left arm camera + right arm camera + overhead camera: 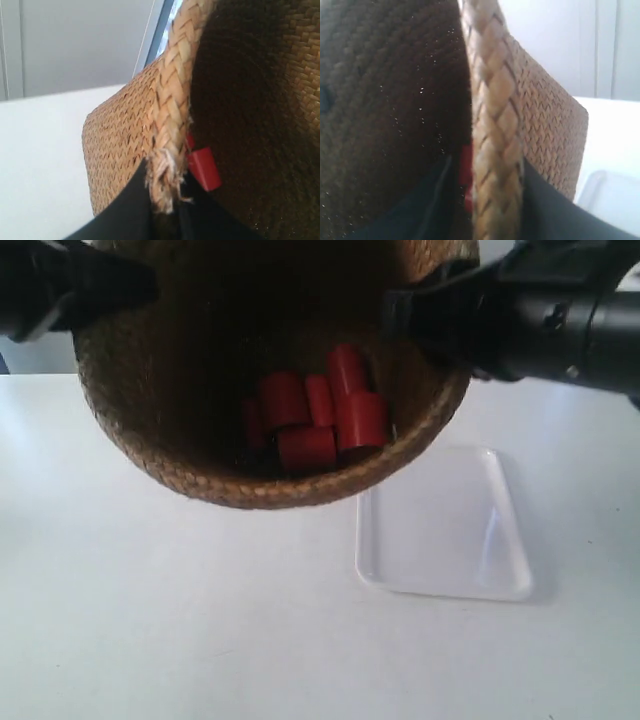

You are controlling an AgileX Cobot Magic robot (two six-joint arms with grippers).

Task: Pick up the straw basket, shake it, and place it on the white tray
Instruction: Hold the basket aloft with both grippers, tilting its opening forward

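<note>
Fingers of left hand (163, 212) and right hand (490, 212) pinch straw basket (165, 445) rim

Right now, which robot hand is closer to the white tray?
Right. The right gripper pinches the straw basket's rim on the white tray's side; the left gripper pinches the opposite rim, farther away.

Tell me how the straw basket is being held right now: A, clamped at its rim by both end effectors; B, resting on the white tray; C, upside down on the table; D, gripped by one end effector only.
A: in their own wrist views, the left end effector and the right end effector each straddle the braided rim of the straw basket.
</note>
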